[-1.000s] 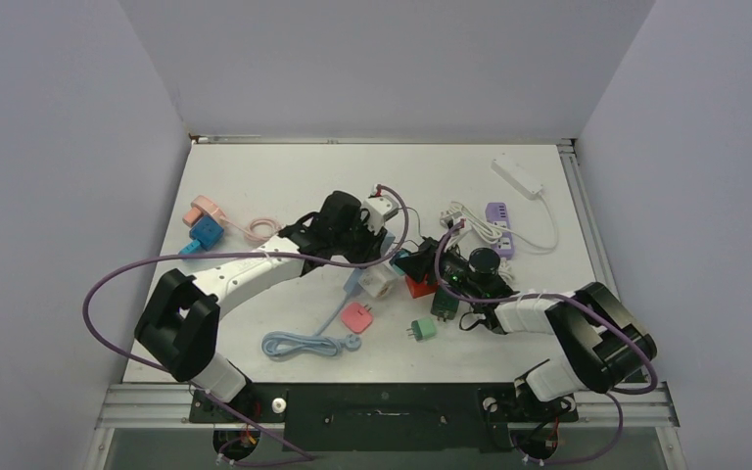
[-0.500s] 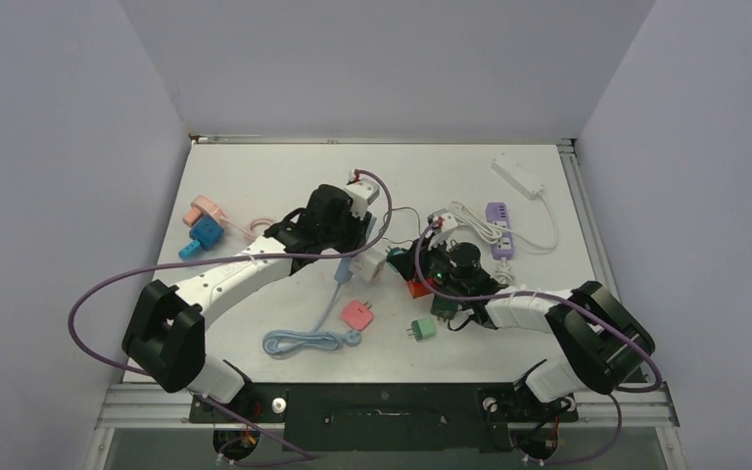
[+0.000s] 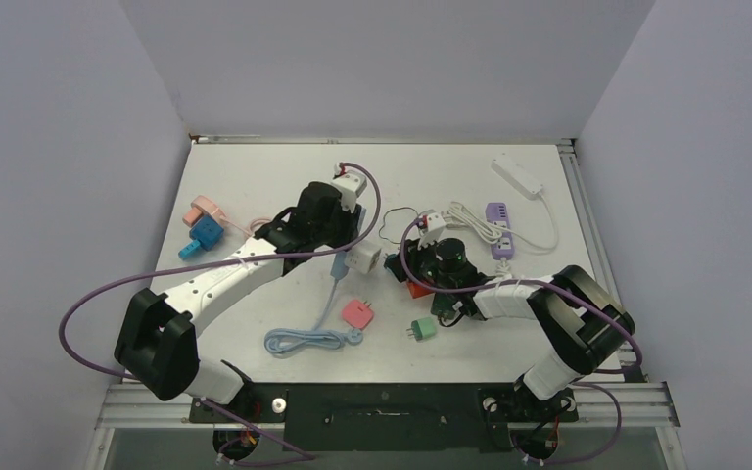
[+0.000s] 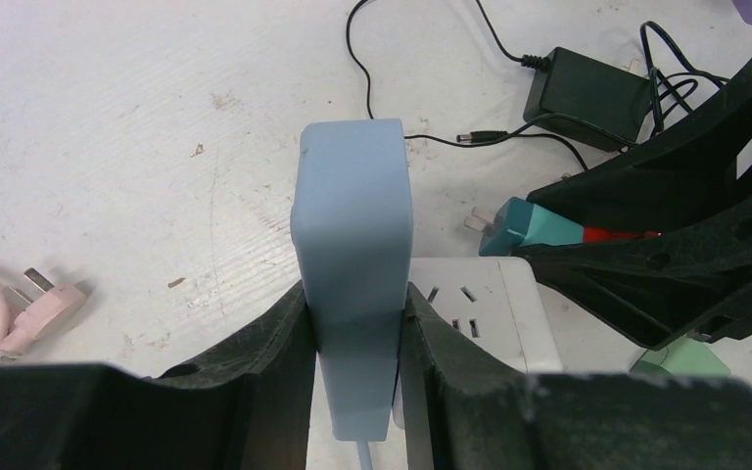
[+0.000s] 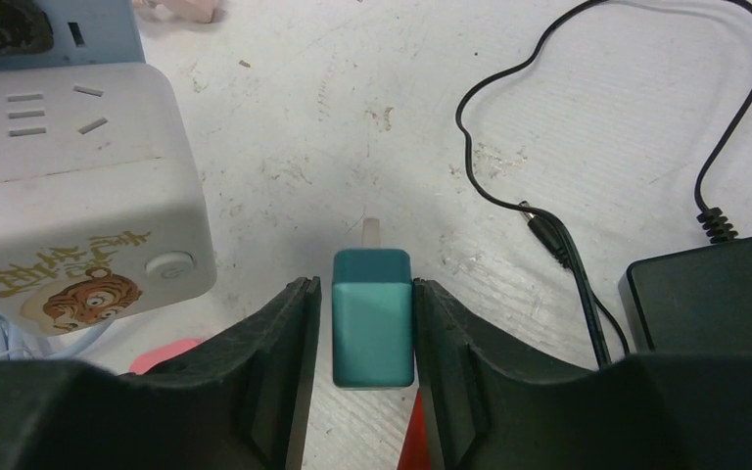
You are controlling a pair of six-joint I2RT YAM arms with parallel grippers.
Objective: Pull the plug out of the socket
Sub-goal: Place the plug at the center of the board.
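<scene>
One item held. Right jaws open around teal plug (image 5: 373,318), prong (image 5: 373,231) pointing up-frame, apparently free of white socket cube (image 5: 69,186) at upper left; left jaws clamped blue power strip touching that cube.

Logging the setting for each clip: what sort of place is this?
Probably a robot lab test cell: a white table boxed in by plain grey panels, a left arm and right arm bolted at its near edge, and a pink plug and purple power strip as props.
</scene>
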